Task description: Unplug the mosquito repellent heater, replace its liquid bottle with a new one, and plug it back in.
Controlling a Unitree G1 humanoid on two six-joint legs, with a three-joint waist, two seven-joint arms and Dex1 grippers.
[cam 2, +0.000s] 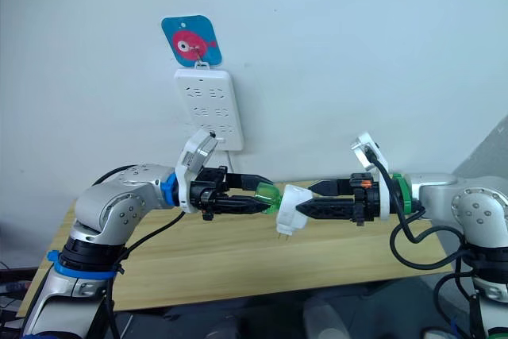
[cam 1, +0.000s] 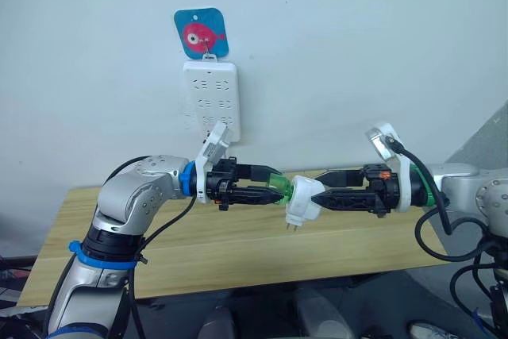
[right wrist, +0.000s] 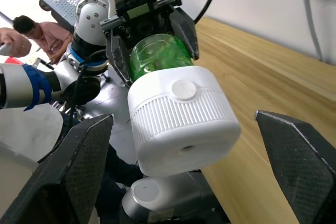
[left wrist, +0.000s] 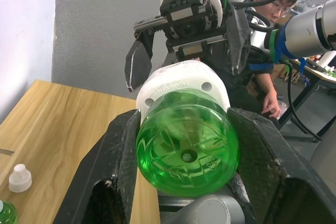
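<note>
Behind my arms a pale wall carries a white power strip [cam 1: 210,99] above the wooden tabletop [cam 1: 238,252]. Between the two tools hangs the mosquito repellent heater [cam 1: 304,201], unplugged, prongs down. My left tool [cam 1: 274,186] is clamped on its green liquid bottle [left wrist: 186,142]; my right tool [cam 1: 319,193] is open around the white body, not gripping it: its wrist view shows the fingers spread wide. Both parts look light, hard and slick: I'd grip the ribbed shell. Left wrist view adds a small white cap [left wrist: 20,178] lying on the tabletop beside my left tool.
</note>
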